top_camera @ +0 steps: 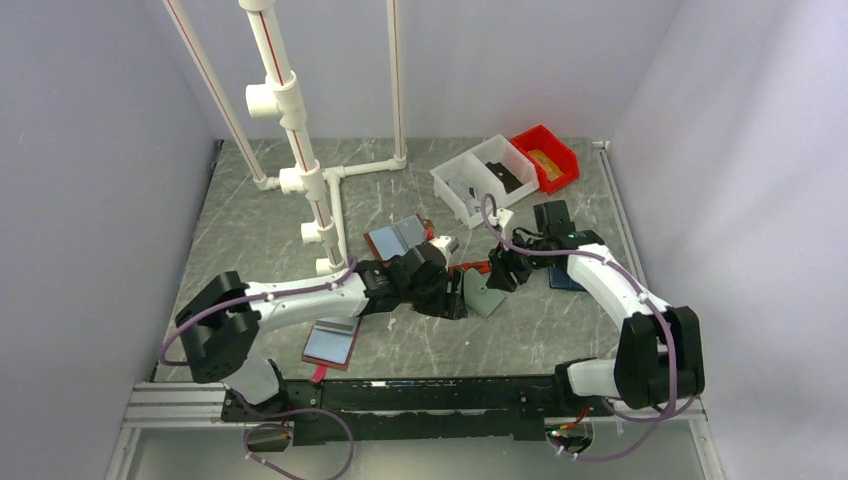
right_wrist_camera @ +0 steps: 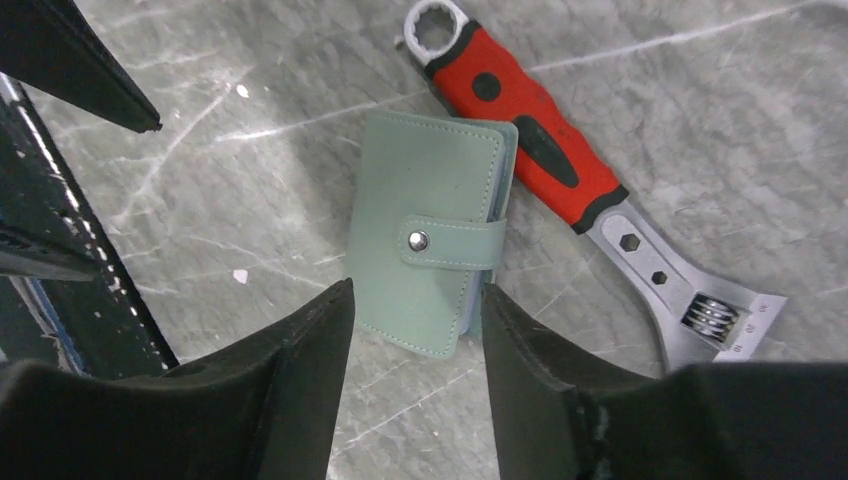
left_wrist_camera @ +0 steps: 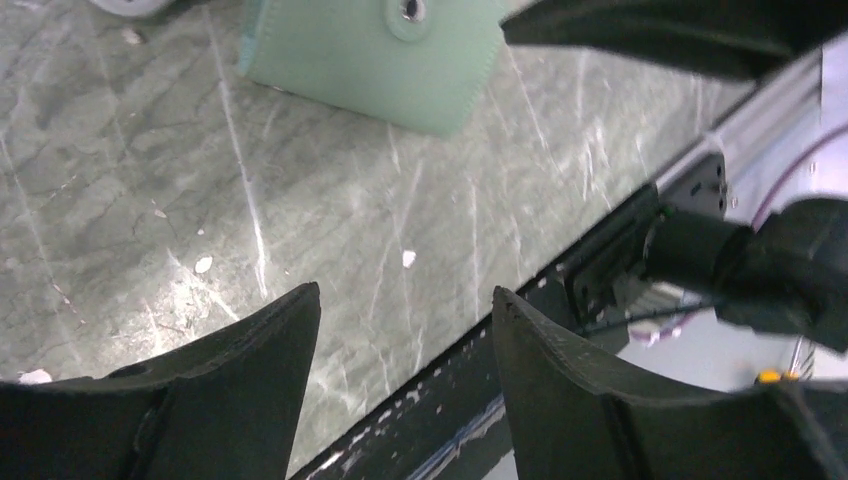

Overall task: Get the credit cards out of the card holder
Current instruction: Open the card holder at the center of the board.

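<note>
**One mint card holder (right_wrist_camera: 425, 245), snapped shut, below the right hand (right_wrist_camera: 417, 290)**

Four folders lie on the desk (top_camera: 250, 230): the mint-green card holder, closed by its snap strap, a brown-edged folder, a maroon-edged folder and a dark blue one. One red-handled wrench (right_wrist_camera: 540, 140) lies just beside the card holder. There are two hands. The right hand hangs over the card holder, jaws partly apart, gripping nothing. The left hand (left_wrist_camera: 405, 292) is near the holder, jaws spread over bare desk, holding nothing.

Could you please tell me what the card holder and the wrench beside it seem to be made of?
The card holder looks like matte mint-green faux leather, judging by stitched edges; its snap looks metal. The wrench has a bare metal head and red handle, probably plastic or rubber.
</note>
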`<state>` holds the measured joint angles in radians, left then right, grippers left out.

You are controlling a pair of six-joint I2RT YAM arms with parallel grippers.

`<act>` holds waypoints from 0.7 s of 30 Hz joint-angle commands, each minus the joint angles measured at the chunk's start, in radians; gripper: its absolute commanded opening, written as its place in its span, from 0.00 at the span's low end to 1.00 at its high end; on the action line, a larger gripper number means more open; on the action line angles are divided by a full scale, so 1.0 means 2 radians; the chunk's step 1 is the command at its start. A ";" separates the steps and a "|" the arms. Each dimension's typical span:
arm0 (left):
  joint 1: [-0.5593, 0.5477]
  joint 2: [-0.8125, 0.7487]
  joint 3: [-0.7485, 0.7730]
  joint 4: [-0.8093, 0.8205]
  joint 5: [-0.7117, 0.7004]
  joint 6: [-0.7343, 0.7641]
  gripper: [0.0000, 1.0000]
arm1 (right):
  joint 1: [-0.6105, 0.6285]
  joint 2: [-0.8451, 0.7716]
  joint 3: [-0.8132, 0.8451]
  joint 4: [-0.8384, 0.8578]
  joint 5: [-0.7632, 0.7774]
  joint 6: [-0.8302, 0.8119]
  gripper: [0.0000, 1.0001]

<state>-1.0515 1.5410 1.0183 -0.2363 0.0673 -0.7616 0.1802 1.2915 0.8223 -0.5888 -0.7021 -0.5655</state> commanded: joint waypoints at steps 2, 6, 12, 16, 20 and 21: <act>-0.002 0.037 -0.006 0.048 -0.058 -0.120 0.67 | 0.019 0.037 0.028 -0.006 0.058 0.002 0.43; -0.002 0.051 -0.020 0.092 -0.049 -0.139 0.65 | 0.025 0.041 0.033 -0.021 0.065 -0.015 0.31; -0.002 0.078 -0.016 0.095 -0.061 -0.176 0.62 | 0.024 0.048 0.027 -0.008 0.102 -0.005 0.13; -0.002 0.090 -0.005 0.076 -0.081 -0.198 0.62 | 0.025 0.073 0.030 -0.003 0.133 0.009 0.08; -0.002 0.098 0.001 0.070 -0.088 -0.205 0.63 | 0.035 0.085 0.031 -0.004 0.138 0.011 0.07; -0.002 0.099 0.002 0.071 -0.089 -0.205 0.63 | 0.039 0.088 0.032 -0.006 0.135 0.010 0.06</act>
<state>-1.0519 1.7325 0.9730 -0.0948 -0.0666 -1.1316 0.2337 1.4570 0.8478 -0.6098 -0.4561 -0.5564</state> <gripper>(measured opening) 0.624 0.071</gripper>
